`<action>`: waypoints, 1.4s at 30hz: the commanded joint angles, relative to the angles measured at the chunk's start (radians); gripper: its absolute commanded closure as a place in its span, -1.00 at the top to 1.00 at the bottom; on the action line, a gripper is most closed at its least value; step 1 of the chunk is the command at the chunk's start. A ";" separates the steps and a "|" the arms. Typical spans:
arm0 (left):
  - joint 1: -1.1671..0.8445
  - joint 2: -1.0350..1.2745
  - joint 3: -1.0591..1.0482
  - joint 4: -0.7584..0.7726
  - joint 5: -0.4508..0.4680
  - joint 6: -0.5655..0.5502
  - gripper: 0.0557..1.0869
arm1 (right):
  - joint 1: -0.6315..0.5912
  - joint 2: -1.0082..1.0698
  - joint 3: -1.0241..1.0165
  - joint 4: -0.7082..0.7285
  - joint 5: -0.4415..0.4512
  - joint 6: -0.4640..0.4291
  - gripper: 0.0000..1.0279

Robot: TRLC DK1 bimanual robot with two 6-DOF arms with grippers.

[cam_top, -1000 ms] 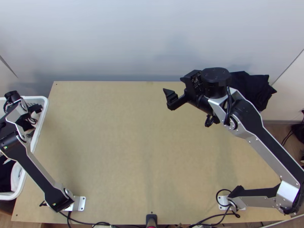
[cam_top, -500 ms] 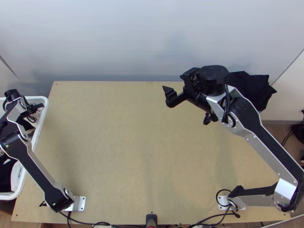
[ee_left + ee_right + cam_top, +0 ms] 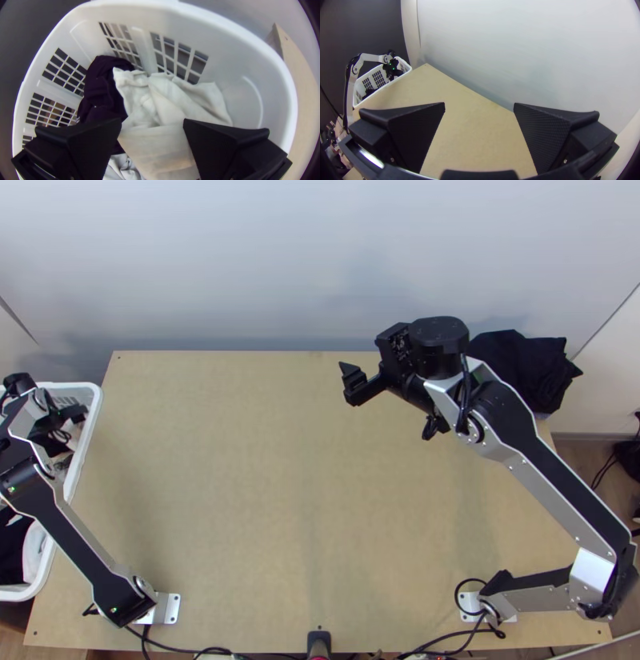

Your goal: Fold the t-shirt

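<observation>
- At the near edge of the worktop, the left arm and the right arm are standing well apart, probably so that both are reaching the folding area between them.
- The basket is standing beside the worktop, on the left arm's side, so this arm is likely serving as the picker.
- Inside it, the white cloth is lying bunched on top, beside the purple cloth, with a grey cloth partly showing. The white cloth is probably being the t-shirt of the task, but its shape is not confirming this.
- Over the basket, the left gripper is pointing down with its fingers wide, one on each side of the white cloth. I am judging that a pick is being prepared; closing too deep could be bringing a second cloth along.
- Farther, the right gripper is hanging above the far half of the worktop, its fingers wide and holding nothing, perhaps leaving room for the cloth to come.
- At the far right corner, a black pile is lying, maybe put aside for keeping the middle free.
</observation>
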 commanded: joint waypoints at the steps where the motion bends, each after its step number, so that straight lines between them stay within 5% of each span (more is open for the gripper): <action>1: 0.000 -0.025 0.019 -0.033 0.016 -0.014 0.91 | 0.000 0.016 -0.003 0.002 0.002 -0.003 0.87; 14: -0.017 0.020 0.014 -0.037 0.043 -0.007 0.89 | 0.011 0.055 0.030 0.000 0.012 -0.013 0.86; 17: -0.028 0.054 0.016 -0.092 0.091 0.047 0.70 | 0.016 0.072 0.054 0.002 0.018 -0.016 0.86; 20: -0.045 0.095 0.019 -0.123 0.089 0.122 0.06 | 0.023 0.085 0.071 0.002 0.025 -0.019 0.86; 23: -0.034 0.123 0.046 -0.135 0.092 0.128 -0.95 | 0.025 0.094 0.079 0.002 0.032 -0.023 0.86; 42: 0.054 -0.012 0.195 -0.249 0.233 -0.028 -0.92 | 0.056 0.126 0.100 0.005 0.064 -0.039 0.86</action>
